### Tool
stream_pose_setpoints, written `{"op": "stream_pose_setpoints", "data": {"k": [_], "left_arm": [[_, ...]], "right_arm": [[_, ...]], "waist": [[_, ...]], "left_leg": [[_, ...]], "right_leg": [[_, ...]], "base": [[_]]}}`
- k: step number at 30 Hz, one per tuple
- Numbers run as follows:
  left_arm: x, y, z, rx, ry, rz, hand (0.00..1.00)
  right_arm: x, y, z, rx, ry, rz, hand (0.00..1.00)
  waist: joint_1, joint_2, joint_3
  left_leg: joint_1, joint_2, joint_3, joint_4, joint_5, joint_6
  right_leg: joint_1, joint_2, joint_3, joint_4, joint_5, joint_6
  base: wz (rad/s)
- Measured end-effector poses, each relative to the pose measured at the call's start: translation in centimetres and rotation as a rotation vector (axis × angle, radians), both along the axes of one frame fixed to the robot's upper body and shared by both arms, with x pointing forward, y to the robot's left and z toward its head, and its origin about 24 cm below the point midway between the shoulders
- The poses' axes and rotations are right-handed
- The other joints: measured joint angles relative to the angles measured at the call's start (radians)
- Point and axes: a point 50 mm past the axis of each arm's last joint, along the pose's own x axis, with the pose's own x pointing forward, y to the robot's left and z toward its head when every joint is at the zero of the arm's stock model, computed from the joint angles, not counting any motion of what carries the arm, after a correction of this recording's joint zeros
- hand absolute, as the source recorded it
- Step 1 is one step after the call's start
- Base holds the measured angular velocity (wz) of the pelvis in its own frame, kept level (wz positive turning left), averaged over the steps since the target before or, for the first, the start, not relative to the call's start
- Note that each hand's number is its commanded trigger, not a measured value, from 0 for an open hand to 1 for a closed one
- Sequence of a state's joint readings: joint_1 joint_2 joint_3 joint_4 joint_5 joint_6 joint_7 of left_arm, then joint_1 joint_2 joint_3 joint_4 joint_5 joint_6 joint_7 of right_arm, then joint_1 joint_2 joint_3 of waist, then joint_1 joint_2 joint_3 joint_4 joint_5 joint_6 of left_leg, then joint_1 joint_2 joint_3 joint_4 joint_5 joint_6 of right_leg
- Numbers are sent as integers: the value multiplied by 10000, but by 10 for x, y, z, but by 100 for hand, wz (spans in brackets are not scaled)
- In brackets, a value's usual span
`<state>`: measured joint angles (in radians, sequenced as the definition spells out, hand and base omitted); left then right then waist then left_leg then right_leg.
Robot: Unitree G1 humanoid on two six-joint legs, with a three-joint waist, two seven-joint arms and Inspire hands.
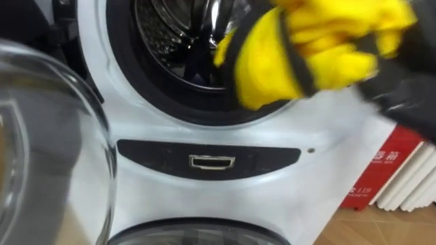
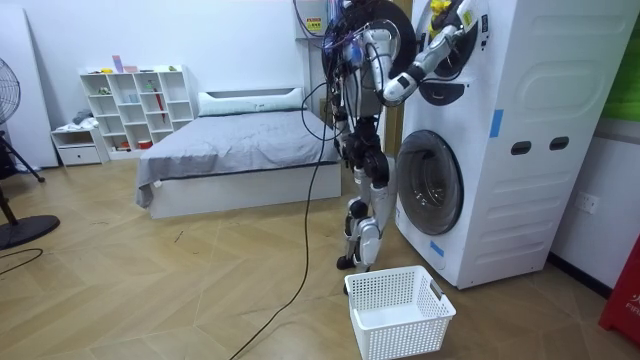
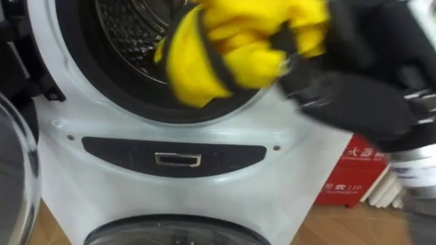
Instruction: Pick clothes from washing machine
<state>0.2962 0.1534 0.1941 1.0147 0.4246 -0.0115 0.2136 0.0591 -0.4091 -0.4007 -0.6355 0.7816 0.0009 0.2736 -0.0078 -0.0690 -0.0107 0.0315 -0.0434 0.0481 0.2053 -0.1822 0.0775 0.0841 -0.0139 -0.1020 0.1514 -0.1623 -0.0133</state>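
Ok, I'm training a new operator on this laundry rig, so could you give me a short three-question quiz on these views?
1. True or false: the white laundry basket sits on the bed.
2. Is the upper machine's glass door open or shut?
3. Where is the yellow garment?
A) in the basket
B) at the mouth of the upper drum, gripped by the right hand
C) draped over the glass door

Key:
1. False. It stands on the floor by the lower washing machine.
2. Open.
3. B.
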Motion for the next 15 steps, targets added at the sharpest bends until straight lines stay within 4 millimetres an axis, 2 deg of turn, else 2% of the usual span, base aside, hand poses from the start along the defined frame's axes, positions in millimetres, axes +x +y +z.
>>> {"op": "stream_pose_setpoints", "data": {"k": [4,7,9,13,15], "left_arm": [[-1,0,0,6,26,-4,0],[-1,0,0,7,74,8,0],[-2,0,-1,-20,172,50,0],[-1,3,0,63,158,24,0],[-1,6,0,127,170,9,0]], "right_arm": [[-6,-20,-14,453,773,-794,100],[-6,-27,-20,642,1119,-1061,100],[-8,-33,-27,825,1490,-1220,100],[-8,-39,-36,1314,1892,-1192,100],[-8,-43,-37,2130,1904,-809,100]], "waist": [[-198,101,14],[-339,129,42],[-416,207,29],[-462,218,8],[-581,205,4]], "left_leg": [[85,77,234,5,-32,-23],[138,129,353,2,-46,-46],[176,181,473,-5,-60,-70],[224,290,790,-40,-48,-118],[257,314,848,-73,-36,-161]], "right_leg": [[-15,24,230,31,7,-16],[-27,66,350,41,30,-22],[-48,119,502,48,65,-44],[-183,202,719,189,97,-107],[-188,228,751,200,91,-115]], "base": [[-18],[-16],[-20],[-20],[-6]]}}
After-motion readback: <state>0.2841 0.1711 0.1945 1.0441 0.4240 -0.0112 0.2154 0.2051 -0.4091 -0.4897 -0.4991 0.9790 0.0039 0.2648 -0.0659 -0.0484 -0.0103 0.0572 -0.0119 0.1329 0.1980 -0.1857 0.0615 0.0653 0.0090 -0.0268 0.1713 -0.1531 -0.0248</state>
